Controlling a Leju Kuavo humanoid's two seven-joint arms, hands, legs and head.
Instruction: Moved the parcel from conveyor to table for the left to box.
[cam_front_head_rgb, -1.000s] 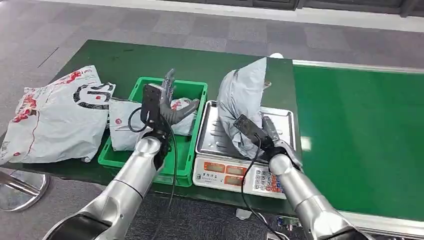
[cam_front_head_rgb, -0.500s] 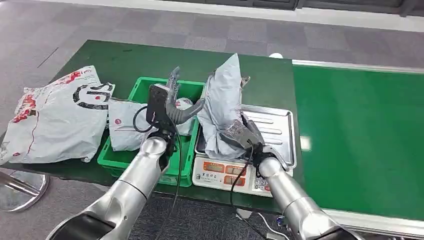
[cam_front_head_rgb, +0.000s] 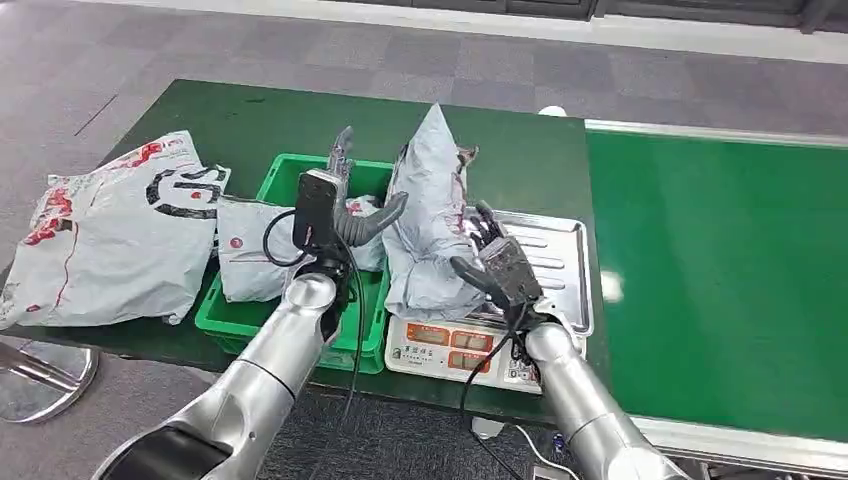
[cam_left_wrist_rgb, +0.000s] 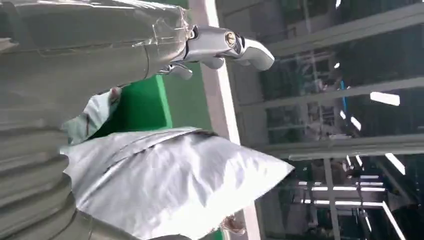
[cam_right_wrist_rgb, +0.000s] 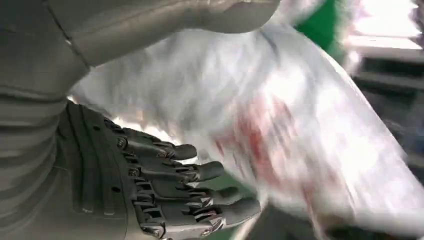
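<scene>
The grey parcel (cam_front_head_rgb: 425, 225) stands nearly upright, its lower end on the left edge of the scale's steel tray (cam_front_head_rgb: 545, 250) beside the green crate (cam_front_head_rgb: 300, 312). My left hand (cam_front_head_rgb: 345, 200) is raised over the crate with its fingers apart, and its thumb touches the parcel's left side. Against that hand in the left wrist view lies the parcel (cam_left_wrist_rgb: 175, 185). My right hand (cam_front_head_rgb: 493, 258) is just right of the parcel with its fingers spread and its thumb at the lower edge. The right wrist view shows a blurred parcel (cam_right_wrist_rgb: 280, 125) beyond the extended fingers (cam_right_wrist_rgb: 200, 195).
A white parcel (cam_front_head_rgb: 248, 262) lies in the crate. On the green table (cam_front_head_rgb: 250, 115), a large white printed bag (cam_front_head_rgb: 110, 240) lies to the left. The scale's keypad (cam_front_head_rgb: 455, 345) faces me. The green conveyor belt (cam_front_head_rgb: 720, 280) runs along the right.
The parcel has moved left from the middle of the scale tray toward the crate. My right hand has let go and spread its fingers. My left thumb now meets the parcel.
</scene>
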